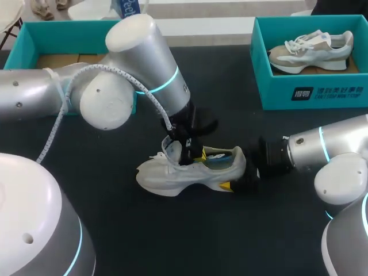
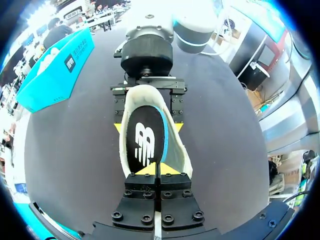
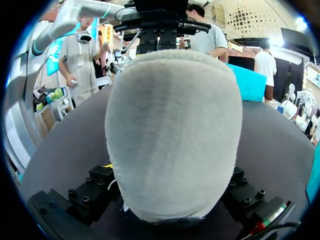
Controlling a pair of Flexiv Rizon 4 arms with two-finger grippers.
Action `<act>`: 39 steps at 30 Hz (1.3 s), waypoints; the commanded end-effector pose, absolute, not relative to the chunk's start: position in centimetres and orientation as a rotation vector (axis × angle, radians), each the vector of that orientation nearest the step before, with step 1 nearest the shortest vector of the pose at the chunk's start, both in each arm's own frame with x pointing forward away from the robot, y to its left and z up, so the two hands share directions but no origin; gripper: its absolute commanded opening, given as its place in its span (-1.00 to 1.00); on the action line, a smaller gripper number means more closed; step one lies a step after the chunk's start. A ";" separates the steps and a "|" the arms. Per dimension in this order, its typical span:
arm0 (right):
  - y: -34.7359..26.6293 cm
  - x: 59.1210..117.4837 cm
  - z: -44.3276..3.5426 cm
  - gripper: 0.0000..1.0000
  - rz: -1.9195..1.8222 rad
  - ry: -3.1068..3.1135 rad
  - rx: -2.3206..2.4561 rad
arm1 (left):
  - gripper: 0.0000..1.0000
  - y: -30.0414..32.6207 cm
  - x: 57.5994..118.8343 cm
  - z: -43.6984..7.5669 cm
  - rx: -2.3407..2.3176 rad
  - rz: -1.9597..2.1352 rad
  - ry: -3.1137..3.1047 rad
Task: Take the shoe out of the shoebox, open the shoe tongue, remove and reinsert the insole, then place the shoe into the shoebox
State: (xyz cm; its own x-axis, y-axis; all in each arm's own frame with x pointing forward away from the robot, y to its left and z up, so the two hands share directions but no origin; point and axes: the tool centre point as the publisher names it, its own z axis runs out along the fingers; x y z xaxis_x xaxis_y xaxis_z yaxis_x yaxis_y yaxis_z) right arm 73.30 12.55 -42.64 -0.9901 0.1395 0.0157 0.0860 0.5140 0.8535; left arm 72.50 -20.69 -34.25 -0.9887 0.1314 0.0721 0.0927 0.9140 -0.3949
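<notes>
Head view shows you the shoe (image 1: 172, 175) lying mid-table (image 1: 190, 241), toe toward the left edge. It is well apart from every edge and from the left box (image 1: 69, 37) and right box (image 1: 322, 92) at the far corners. Your right gripper (image 1: 238, 172) clamps the heel from both sides. Your left gripper (image 1: 187, 154) has its fingers pressed together at the front of the opening, and what they pinch is hidden. The shoe is pale grey, with the black insole (image 2: 145, 140) inside it.
</notes>
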 end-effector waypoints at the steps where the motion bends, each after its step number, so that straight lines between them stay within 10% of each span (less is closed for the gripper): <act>1: 13.3 73.3 -43.4 -1.00 1.505 2.687 0.201 | -1.00 -19.7 72.6 -33.3 -0.179 0.636 -2.963; 32: 13.3 73.3 -43.4 -1.00 1.505 2.687 0.201 | -1.00 -25.2 71.6 -30.4 -0.316 0.835 -2.794; 36: 13.3 73.3 -43.4 -1.00 1.505 2.687 0.201 | -0.12 -24.9 71.1 -30.1 -0.338 0.841 -2.865; 39: 13.3 73.3 -43.4 -1.00 1.505 2.687 0.201 | -0.04 -24.6 70.8 -29.8 -0.352 0.857 -2.923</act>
State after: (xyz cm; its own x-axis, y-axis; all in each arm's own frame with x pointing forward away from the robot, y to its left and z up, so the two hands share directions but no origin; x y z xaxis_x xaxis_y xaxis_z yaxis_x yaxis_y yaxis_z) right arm 73.29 12.56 -42.64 -0.9901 0.1394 0.0158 0.0860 0.5139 0.8535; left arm 72.11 -25.45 -30.36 -0.9618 0.2681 0.0554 0.1961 0.8159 -0.5440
